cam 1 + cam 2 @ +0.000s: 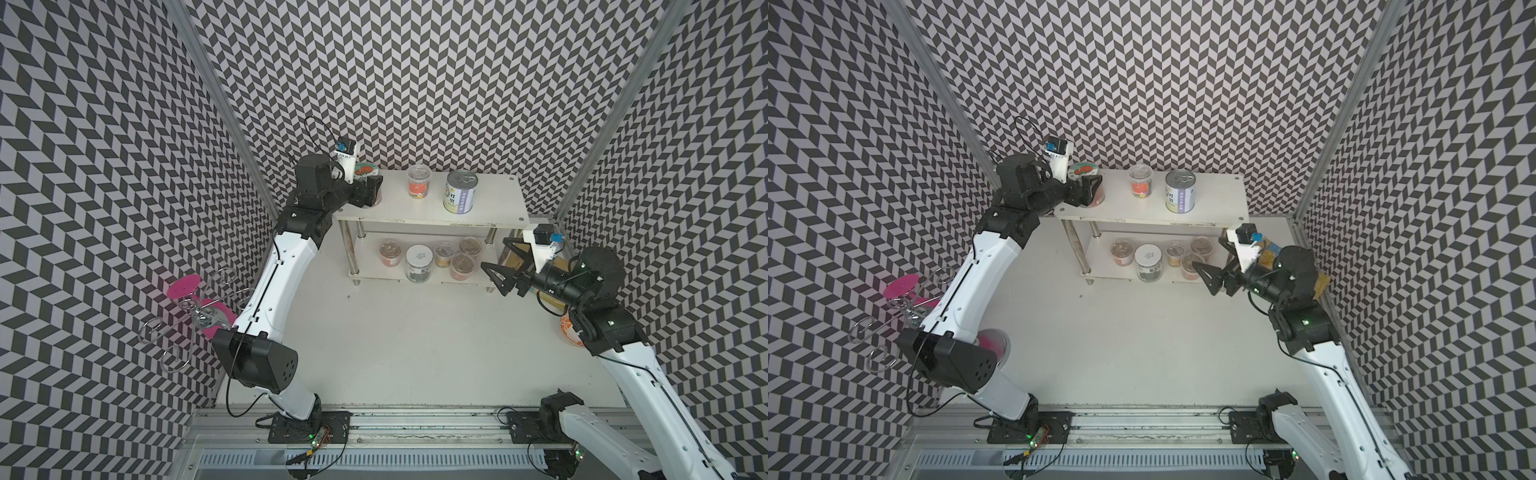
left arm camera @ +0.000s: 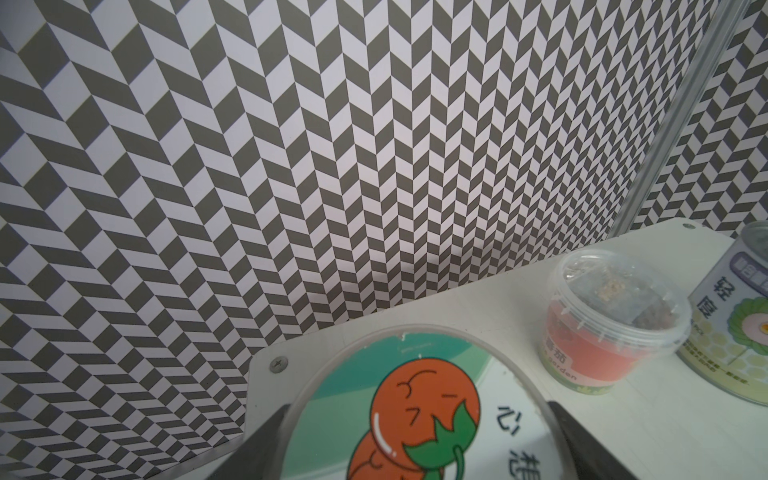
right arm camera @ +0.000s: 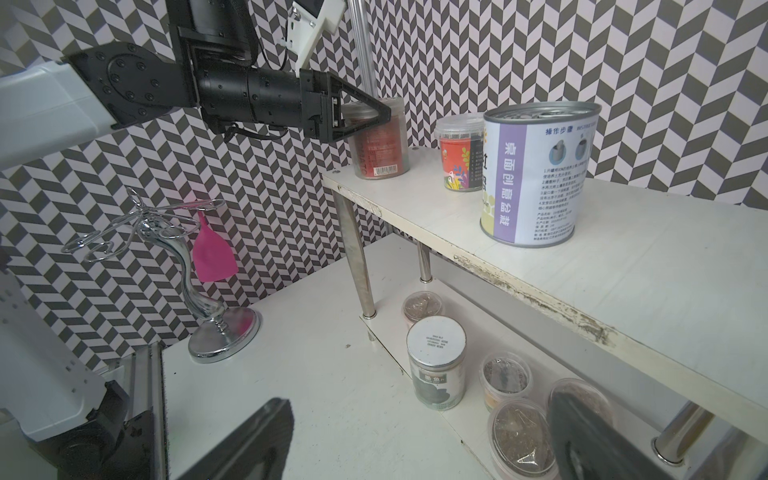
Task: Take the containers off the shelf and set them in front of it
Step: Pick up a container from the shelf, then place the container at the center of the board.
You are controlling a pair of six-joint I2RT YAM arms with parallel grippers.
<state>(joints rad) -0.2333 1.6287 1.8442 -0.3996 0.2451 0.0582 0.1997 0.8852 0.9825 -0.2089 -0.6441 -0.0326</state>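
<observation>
Tin can [image 3: 536, 174], purple-striped Chinese label; cup [image 2: 615, 316] beside it, "garden" lettering.

robotics lab test cell: a white left arm [image 1: 286, 266] and right arm [image 1: 640, 374] stand bolted to an aluminium rail [image 1: 415, 424] along a white tabletop [image 1: 415, 340], boxed in on three sides by black-and-white chevron panels [image 1: 415, 83] on metal posts [image 1: 228, 112]. a slotted cable duct [image 1: 415, 459] runs below the rail; a small shelf [image 1: 494, 199] holds containers [image 1: 460, 193].

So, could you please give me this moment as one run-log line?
left gripper: jaws around tomato-lid jar, top of shelf, grip unclear | right gripper: open, beside lower tier | delivered: none
</observation>
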